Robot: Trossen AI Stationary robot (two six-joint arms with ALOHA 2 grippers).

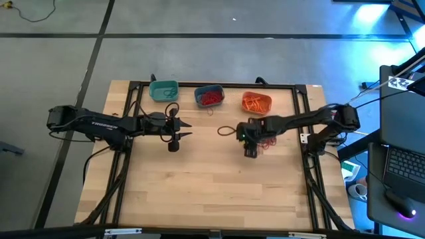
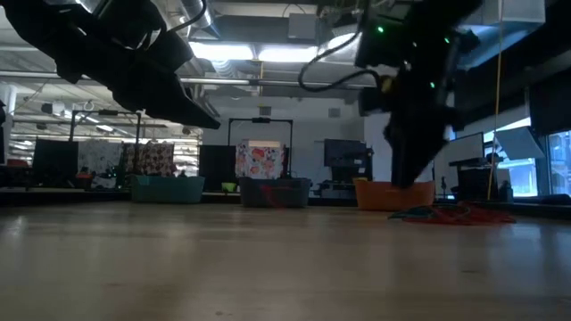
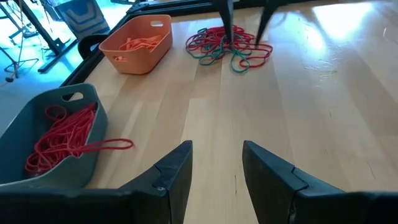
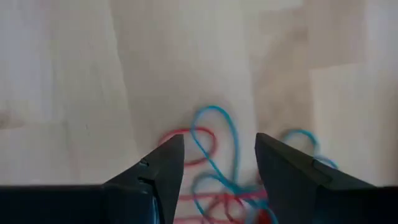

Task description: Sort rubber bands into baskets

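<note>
The left wrist view shows red bands filling the slate basket (image 3: 43,134), one (image 3: 102,146) trailing over its rim onto the table. The right gripper (image 4: 214,165) hangs open, empty, fingers straddling the red-and-blue band pile (image 4: 214,149) near the orange basket (image 1: 256,102). The left gripper (image 3: 214,168) waits open, empty.

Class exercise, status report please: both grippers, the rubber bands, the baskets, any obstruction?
Right gripper open, low over loose pile of bands. Left gripper open, waiting left of centre. Red bands in slate basket, orange in orange basket. Nothing blocking.

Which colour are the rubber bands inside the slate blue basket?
Red rubber bands in the slate blue basket, clearest in the left wrist view.
</note>
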